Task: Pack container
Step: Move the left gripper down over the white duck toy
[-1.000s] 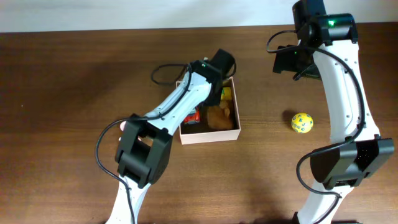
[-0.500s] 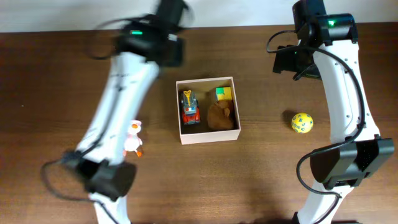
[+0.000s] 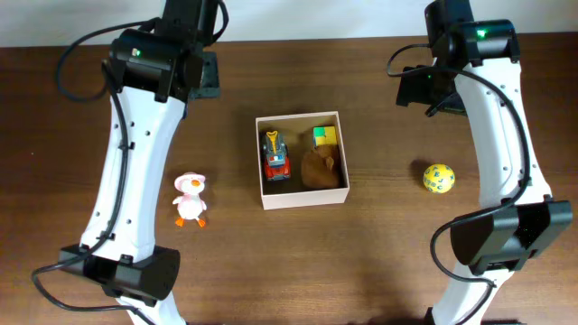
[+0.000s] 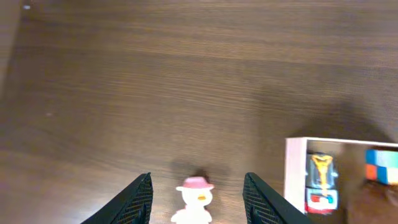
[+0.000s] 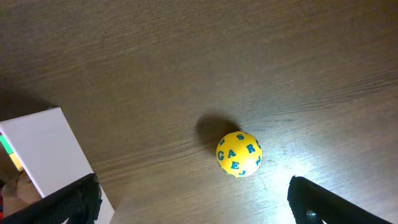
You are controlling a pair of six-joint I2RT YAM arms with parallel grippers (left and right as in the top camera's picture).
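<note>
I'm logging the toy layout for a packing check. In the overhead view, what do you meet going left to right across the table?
White duck toy → container, holding the toy car and then the brown plush → yellow ball.

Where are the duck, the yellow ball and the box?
duck (image 3: pixel 190 199): overhead view, on its white body.
yellow ball (image 3: pixel 438 178): overhead view, on its middle.
container (image 3: pixel 302 199): overhead view, on its near white wall.
</note>
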